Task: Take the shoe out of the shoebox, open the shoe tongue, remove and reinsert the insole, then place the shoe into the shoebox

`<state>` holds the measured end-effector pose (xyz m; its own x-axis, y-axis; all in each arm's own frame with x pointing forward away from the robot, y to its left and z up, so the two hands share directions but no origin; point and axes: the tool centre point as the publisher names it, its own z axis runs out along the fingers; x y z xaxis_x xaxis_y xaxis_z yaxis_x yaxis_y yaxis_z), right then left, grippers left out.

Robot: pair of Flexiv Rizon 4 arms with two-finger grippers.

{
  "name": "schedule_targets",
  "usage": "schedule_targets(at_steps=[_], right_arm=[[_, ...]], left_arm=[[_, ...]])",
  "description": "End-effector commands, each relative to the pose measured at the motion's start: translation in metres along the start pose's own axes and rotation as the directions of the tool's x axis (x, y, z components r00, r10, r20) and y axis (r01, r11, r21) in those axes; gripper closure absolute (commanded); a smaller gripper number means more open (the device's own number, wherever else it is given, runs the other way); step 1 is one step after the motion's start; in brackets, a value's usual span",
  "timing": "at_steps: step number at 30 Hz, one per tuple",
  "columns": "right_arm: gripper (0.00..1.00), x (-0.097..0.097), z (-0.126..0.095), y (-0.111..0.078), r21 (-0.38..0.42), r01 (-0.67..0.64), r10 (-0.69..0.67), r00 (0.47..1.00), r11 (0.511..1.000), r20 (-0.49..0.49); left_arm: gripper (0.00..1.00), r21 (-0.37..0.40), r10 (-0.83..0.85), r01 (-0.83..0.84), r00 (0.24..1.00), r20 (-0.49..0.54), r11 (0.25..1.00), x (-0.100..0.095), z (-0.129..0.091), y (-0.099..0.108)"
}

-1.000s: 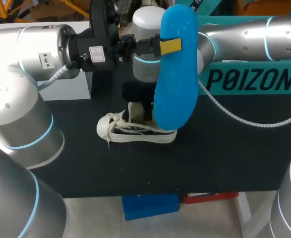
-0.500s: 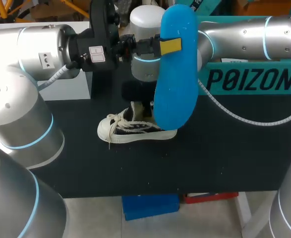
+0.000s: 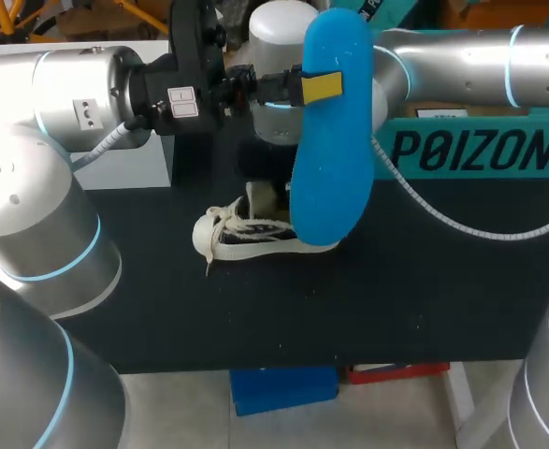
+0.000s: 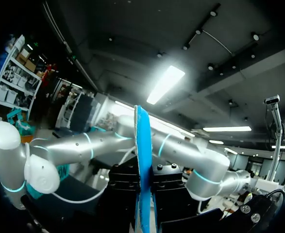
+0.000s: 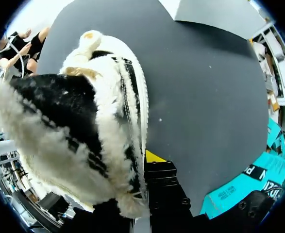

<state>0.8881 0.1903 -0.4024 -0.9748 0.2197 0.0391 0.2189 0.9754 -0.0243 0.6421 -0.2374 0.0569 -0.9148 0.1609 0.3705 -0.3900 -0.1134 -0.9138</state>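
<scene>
My left gripper [image 3: 316,86] has the blue insole [image 3: 330,150] clamped well up its length. 1 yellow tip presses flat on the face turned to the head camera. In the left wrist view the insole [image 4: 141,160] runs edge-on straight out between the 2 black finger bodies, so the fingers stand only the insole's thickness apart. The insole hangs upright above the table [image 3: 424,299], long axis vertical, broader forefoot end down.

The shoe [image 3: 255,234] sits directly below that lower end. Its long axis runs across the table, with the toe cap toward my left and the heel hidden behind the insole. My right arm reaches in from the right to that heel end. In the right wrist view the right gripper [image 5: 144,162] is hard against the shoe [image 5: 84,121]. 1 yellow tip lies on the outer side by the sole and the other is buried in the fabric, so I judge it is pinching the side wall.

The reinsertion turns on lining the forefoot end up with the shoe's opening and sliding it toward the toe. My right arm has to lift and tip the shoe toward the insole's axis.

The teal shoebox [image 3: 536,150] stands at the far right of the table.
</scene>
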Motion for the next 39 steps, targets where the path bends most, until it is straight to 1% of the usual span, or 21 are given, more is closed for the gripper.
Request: schedule_targets(at_steps=[1, 3, 4, 7, 11, 13, 14, 15, 18, 20, 21, 25, 27, 28, 31, 32, 35, 36, 37, 38, 39], right_arm=[[1.00, 0.006, -0.068, -0.036, 0.033, -0.253, 0.251, 0.966, 0.967, 0.067], [1.00, 0.009, -0.084, -0.044, 0.035, -0.372, 0.368, 0.926, 0.928, 0.081], [1.00, 0.011, -0.089, -0.046, 0.022, -0.415, 0.412, 0.908, 0.910, 0.072], [1.00, 0.014, -0.098, -0.049, -0.001, -0.558, 0.557, 0.828, 0.830, 0.066], [1.00, 0.020, -0.106, -0.051, -0.032, -0.717, 0.718, 0.694, 0.696, 0.054], [1.00, 0.022, -0.109, -0.050, -0.052, -0.790, 0.792, 0.608, 0.611, 0.051], [1.00, 0.023, -0.110, -0.049, -0.061, -0.806, 0.808, 0.587, 0.589, 0.053], [1.00, 0.024, -0.111, -0.048, -0.065, -0.833, 0.835, 0.547, 0.550, 0.053], [1.00, 0.027, -0.110, -0.045, -0.083, -0.884, 0.888, 0.457, 0.460, 0.053], [1.00, 0.024, -0.107, -0.044, -0.088, -0.928, 0.931, 0.357, 0.363, 0.077], [1.00, 0.023, -0.104, -0.045, -0.089, -0.945, 0.949, 0.310, 0.314, 0.056], [1.00, 0.022, -0.096, -0.042, -0.098, -0.973, 0.978, 0.202, 0.207, 0.053], [1.00, 0.020, -0.089, -0.042, -0.097, -0.982, 0.986, 0.157, 0.161, 0.055], [1.00, 0.019, -0.087, -0.041, -0.112, -0.984, 0.990, 0.134, 0.138, 0.043], [1.00, 0.018, -0.077, -0.038, -0.122, -0.984, 0.991, 0.127, 0.131, 0.044], [1.00, 0.017, -0.073, -0.038, -0.120, -0.986, 0.993, 0.109, 0.114, 0.048], [1.00, 0.014, -0.061, -0.038, -0.118, -0.988, 0.995, 0.091, 0.096, 0.048], [1.00, 0.014, -0.057, -0.036, -0.122, -0.987, 0.994, 0.095, 0.101, 0.058], [1.00, 0.012, -0.052, -0.034, -0.126, -0.986, 0.993, 0.110, 0.113, 0.032], [1.00, 0.012, -0.046, -0.033, -0.123, -0.986, 0.993, 0.107, 0.111, 0.045], [1.00, 0.012, -0.041, -0.031, -0.127, -0.983, 0.990, 0.126, 0.132, 0.059]], left_arm=[[1.00, -0.003, -0.001, 0.001, 1.000, 0.003, 1.000, 0.001, 0.000, 0.001], [1.00, -0.003, -0.001, 0.001, 1.000, 0.003, 1.000, 0.001, 0.000, 0.001], [1.00, -0.003, -0.001, 0.001, 1.000, 0.003, 1.000, 0.001, 0.000, 0.001], [1.00, -0.003, -0.001, 0.001, 1.000, 0.003, 1.000, 0.001, 0.000, 0.001], [1.00, -0.003, -0.001, 0.001, 1.000, 0.003, 1.000, 0.001, 0.000, 0.001], [1.00, -0.003, -0.001, 0.001, 1.000, 0.003, 1.000, 0.001, 0.000, 0.001], [1.00, -0.003, -0.001, 0.001, 1.000, 0.003, 1.000, 0.001, 0.000, 0.001], [1.00, -0.003, -0.001, 0.001, 1.000, 0.003, 1.000, 0.001, 0.000, 0.001], [1.00, -0.003, -0.001, 0.001, 1.000, 0.003, 1.000, 0.001, 0.000, 0.001], [1.00, -0.003, -0.001, 0.001, 1.000, 0.003, 1.000, 0.001, 0.000, 0.001], [1.00, -0.003, -0.001, 0.001, 1.000, 0.003, 1.000, 0.001, 0.000, 0.001], [1.00, -0.003, -0.001, 0.001, 1.000, 0.003, 1.000, 0.001, 0.000, 0.001], [1.00, -0.003, -0.001, 0.001, 1.000, 0.003, 1.000, 0.001, 0.000, 0.001], [1.00, -0.003, -0.001, 0.001, 1.000, 0.003, 1.000, 0.001, 0.000, 0.001], [1.00, -0.003, -0.001, 0.001, 1.000, 0.003, 1.000, 0.001, 0.000, 0.001], [1.00, -0.003, -0.001, 0.001, 1.000, 0.003, 1.000, 0.001, 0.000, 0.001], [1.00, -0.003, -0.001, 0.001, 1.000, 0.003, 1.000, 0.001, 0.000, 0.001], [1.00, -0.003, -0.001, 0.001, 1.000, 0.003, 1.000, 0.001, 0.000, 0.001], [1.00, -0.003, -0.001, 0.001, 1.000, 0.003, 1.000, 0.001, 0.000, 0.001], [1.00, -0.003, -0.001, 0.001, 1.000, 0.003, 1.000, 0.001, 0.000, 0.001], [1.00, -0.003, -0.001, 0.001, 1.000, 0.003, 1.000, 0.001, 0.000, 0.001]])
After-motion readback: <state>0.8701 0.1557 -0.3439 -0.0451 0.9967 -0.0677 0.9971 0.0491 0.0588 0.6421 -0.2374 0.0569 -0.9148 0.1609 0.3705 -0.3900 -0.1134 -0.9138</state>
